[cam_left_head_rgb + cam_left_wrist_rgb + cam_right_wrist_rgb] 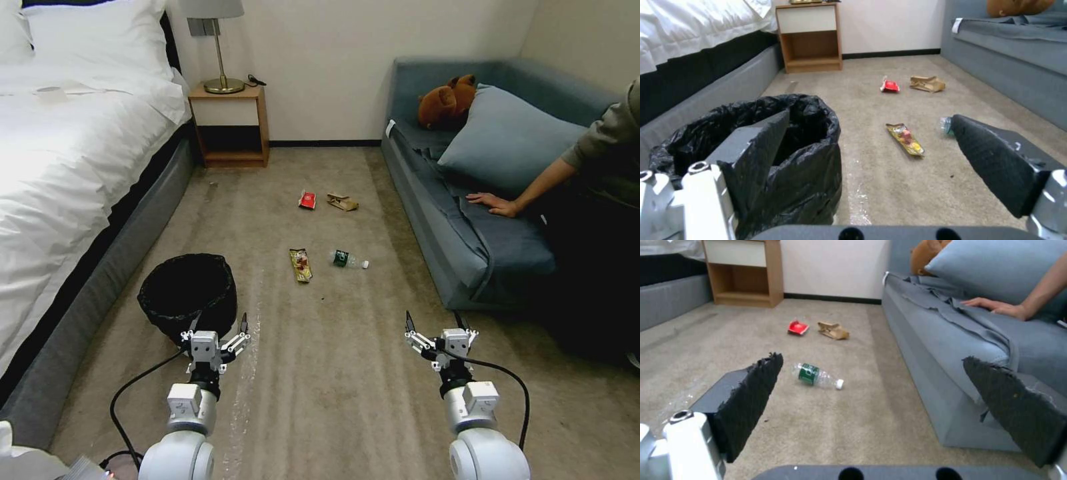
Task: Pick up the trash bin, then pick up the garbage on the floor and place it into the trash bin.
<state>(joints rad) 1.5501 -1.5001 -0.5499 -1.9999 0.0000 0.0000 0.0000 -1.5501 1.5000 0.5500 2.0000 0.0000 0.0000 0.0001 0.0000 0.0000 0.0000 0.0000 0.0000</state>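
From the head view, a beige carpet [333, 373] ran between a bed and a sofa; the trash bin [188, 295] stood just before the open left pincer [218, 327], the open right pincer [434, 321] hovered over bare floor. The left wrist view showed one finger [756, 140] over the bin's rim, with a gold snack wrapper [905, 139] beyond. The right wrist view showed a bottle [817, 376], a red wrapper [798, 327] and a paper bag [833, 330] ahead.

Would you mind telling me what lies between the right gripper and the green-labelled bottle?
Only bare carpet: in the right wrist view nothing lies between the open right gripper and the bottle.
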